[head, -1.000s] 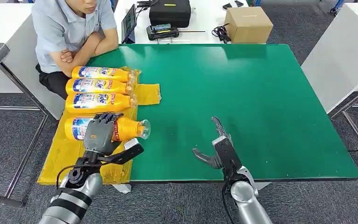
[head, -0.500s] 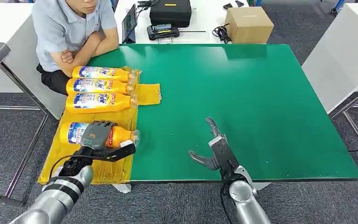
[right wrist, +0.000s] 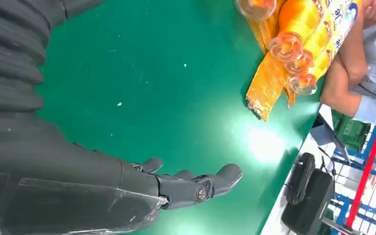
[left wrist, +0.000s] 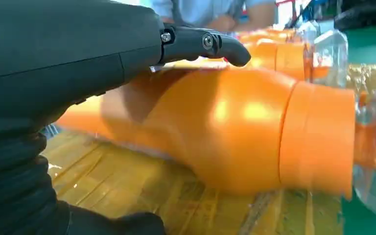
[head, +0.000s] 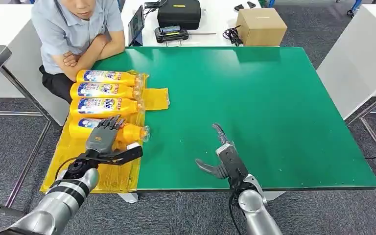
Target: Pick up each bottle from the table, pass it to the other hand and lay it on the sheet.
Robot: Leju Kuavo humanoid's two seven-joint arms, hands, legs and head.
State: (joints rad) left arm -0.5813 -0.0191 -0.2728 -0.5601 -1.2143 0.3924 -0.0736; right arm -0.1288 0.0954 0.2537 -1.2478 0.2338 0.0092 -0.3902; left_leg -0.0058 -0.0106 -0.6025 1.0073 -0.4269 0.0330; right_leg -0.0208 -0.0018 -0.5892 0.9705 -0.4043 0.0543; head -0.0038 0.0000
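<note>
The left hand is open over the nearest bottle, lying on the yellow sheet at the green bench's left edge, beside three laid bottles. The right hand hovers unclenched, holding nothing, near the bench's near edge.

Four bottles lie side by side on the sheet at the table's left edge.

You have the sheet along the left side of the table, with three bottles at its far end and the fourth bottle nearest the robot, under the left hand (whether the fingers touch it, you cannot tell). The right hand is over the table's near middle, well apart from them. A person sits behind the sheet; a box stands beyond the table's far edge.
</note>
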